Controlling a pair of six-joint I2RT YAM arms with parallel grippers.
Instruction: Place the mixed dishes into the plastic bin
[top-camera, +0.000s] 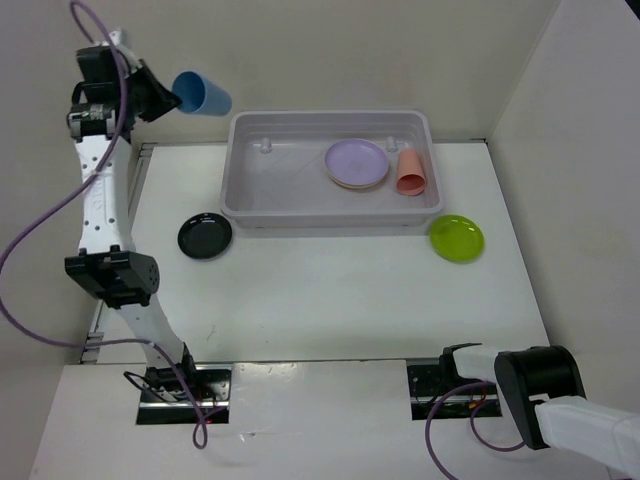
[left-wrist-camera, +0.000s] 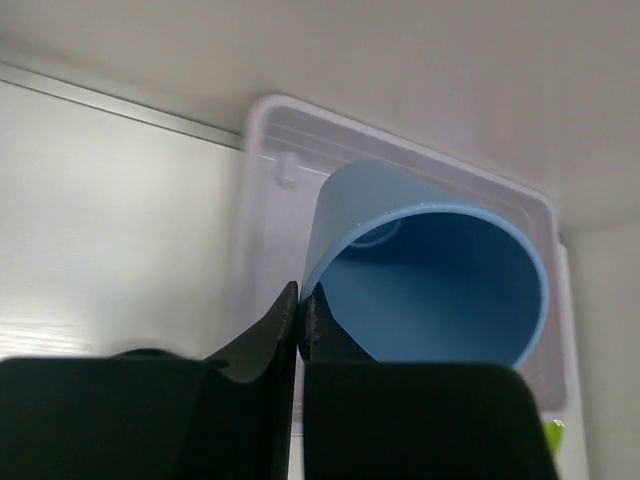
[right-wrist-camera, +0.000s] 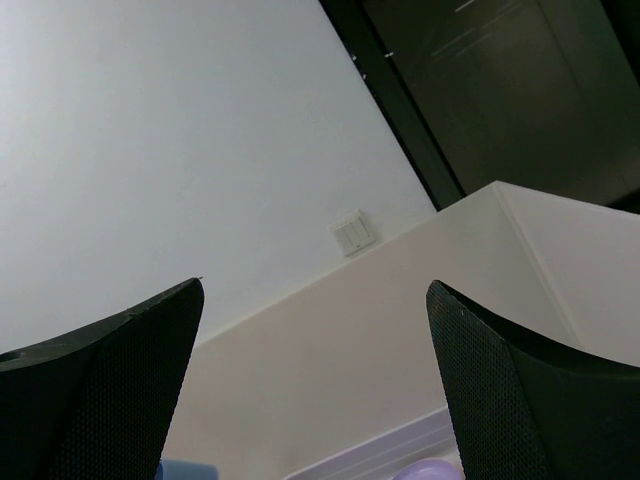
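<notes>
**Top external view.** My left end effector (top-camera: 163, 92) hangs high past the far-left corner of the table (top-camera: 330, 300). It is closed on the blue cup (top-camera: 203, 94), which lies sideways in the air, left of the plastic bin (top-camera: 330, 118) and not yet over it. In the bin, a lilac plate (top-camera: 357, 160) sits on another dish of which only a pale rim shows, with a salmon-pink cup (top-camera: 411, 172) just beside. The black plate (top-camera: 205, 236) and lime green plate (top-camera: 456, 238) lie on the table near the bin's front corners.

**Left wrist view.** My fingers are almost together, pinching the cup's wall at the rim. I judge the cup light, thin, smooth plastic. A one-wall pinch could let it swivel, though a drop should not break it. The cup hides most of the bin's interior.

**Right wrist view.** My right end effector (right-wrist-camera: 315, 284) is spread wide, holds nothing and points up at the wall. Only slivers of blue and lilac show at the bottom edge.
</notes>
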